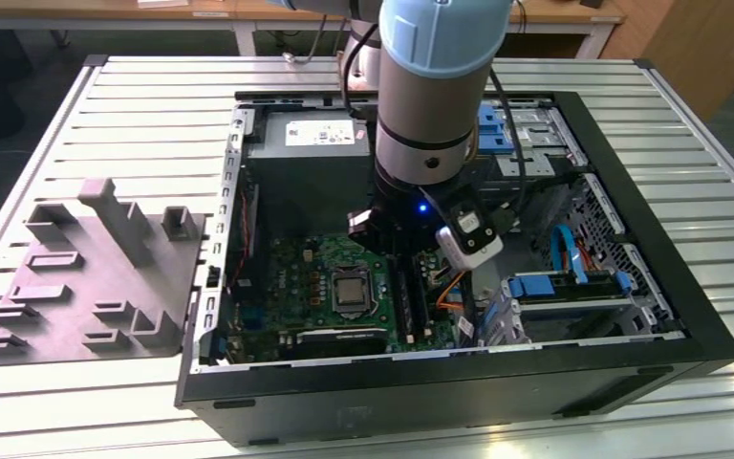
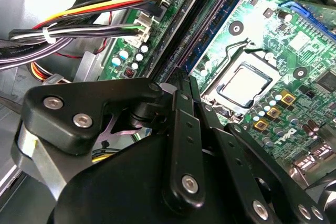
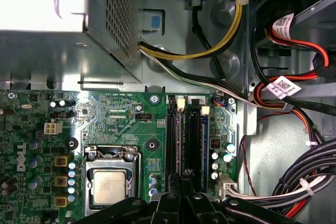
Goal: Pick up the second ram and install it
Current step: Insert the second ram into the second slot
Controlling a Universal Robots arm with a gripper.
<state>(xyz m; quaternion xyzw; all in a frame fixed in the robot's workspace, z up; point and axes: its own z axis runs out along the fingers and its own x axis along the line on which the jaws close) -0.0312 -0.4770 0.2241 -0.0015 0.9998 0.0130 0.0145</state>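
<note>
- Reaching straight down, the arm (image 1: 431, 96) stands upright over the open computer case (image 1: 711, 335), which lies on the slatted surface (image 1: 150, 96). Its wrist is sunk below the case rim.
- The wrist hangs above the green motherboard (image 1: 303, 277), between the power supply (image 1: 303, 153) and the near wall of the case.
- In both wrist views the pincer (image 2: 180, 77) (image 3: 185, 179) points down at the 2 long memory slots (image 3: 178, 140). It is clenched, its 2 tips drawn together just over the slots.
- The second ram (image 3: 207, 140) (image 2: 212, 27) shows as a dark-blue edge standing in the slot just beside the tips and running away toward the power supply. Whether the tips touch it cannot be told.
- The processor socket (image 3: 110, 187) (image 2: 244, 82) lies beside the slots, on the side away from the cable bundle (image 2: 79, 30).
- A grey moulded tray (image 1: 87, 277) rests on the surface at the exterior view's left, well apart from the arm.
</note>
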